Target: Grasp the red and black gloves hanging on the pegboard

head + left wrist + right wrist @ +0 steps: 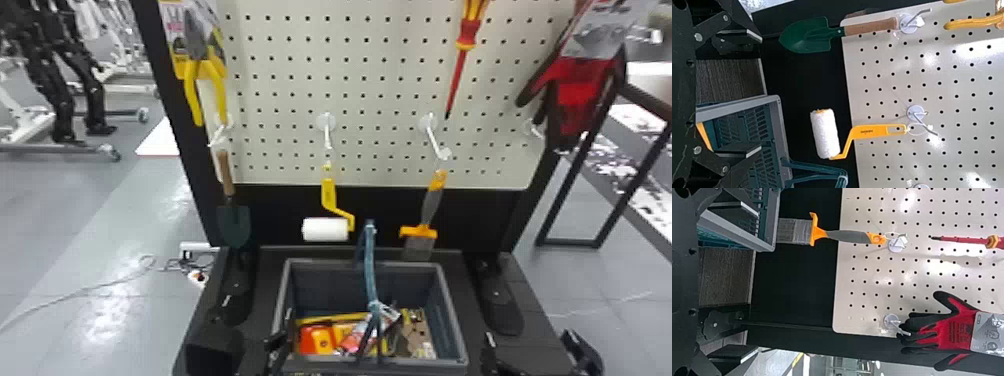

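The red and black gloves [575, 95] hang at the pegboard's [380, 90] upper right corner, with a card label above them. In the right wrist view the gloves [954, 333] hang beside a white hook [891, 323] at the board's edge. My right gripper [532, 357] sits low at the bottom right, far below the gloves. It is open [754, 282] with nothing between its fingers. My left gripper [245, 352] sits low at the bottom left, beside the bin. It is open [760, 94] and holds nothing.
Yellow pliers [202, 65], a red screwdriver [462, 55], a green trowel [232, 220], a paint roller [327, 227] and an orange-handled brush [422, 230] also hang on the board. A grey bin [452, 320] of tools stands below. A black frame [605, 165] stands right of the gloves.
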Motion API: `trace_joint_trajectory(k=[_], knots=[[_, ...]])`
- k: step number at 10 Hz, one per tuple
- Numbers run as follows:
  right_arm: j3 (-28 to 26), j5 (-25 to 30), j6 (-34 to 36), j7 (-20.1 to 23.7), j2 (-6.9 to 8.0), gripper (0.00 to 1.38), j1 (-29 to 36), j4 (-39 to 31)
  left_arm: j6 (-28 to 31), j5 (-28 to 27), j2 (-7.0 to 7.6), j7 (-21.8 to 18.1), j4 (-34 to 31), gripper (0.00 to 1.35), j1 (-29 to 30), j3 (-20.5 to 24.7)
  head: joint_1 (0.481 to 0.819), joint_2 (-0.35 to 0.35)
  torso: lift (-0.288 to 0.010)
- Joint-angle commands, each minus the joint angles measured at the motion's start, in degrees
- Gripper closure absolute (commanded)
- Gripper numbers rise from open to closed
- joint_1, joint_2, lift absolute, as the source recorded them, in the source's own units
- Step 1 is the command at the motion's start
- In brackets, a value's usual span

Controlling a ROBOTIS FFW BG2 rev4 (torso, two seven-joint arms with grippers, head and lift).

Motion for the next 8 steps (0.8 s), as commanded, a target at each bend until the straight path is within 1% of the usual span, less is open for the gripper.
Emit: trace_joint_trajectory(k=[1, 6, 8], knots=[[-0.1, 0.1, 0.0, -0.2, 0.06, 0.1, 0.0, -0.1, 0.0, 0.0, 0.0, 0.0, 0.0, 0.32, 0.0, 0.0, 0.549, 0.0, -0.1], [-0.1, -0.1, 0.0, -0.3, -0.03, 0.1, 0.0, 0.1, 0.1, 0.0, 0.0, 0.0, 0.0, 0.32, 0.0, 0.0, 0.549, 0.0, -0.1], [-1.7, -1.3, 0.8, -0.2, -0.03, 0.1, -1.1, -1.6, 0.2, 0.0, 0.0, 0.0, 0.0, 0.32, 0.0, 0.0, 0.549, 0.0, -0.1]])
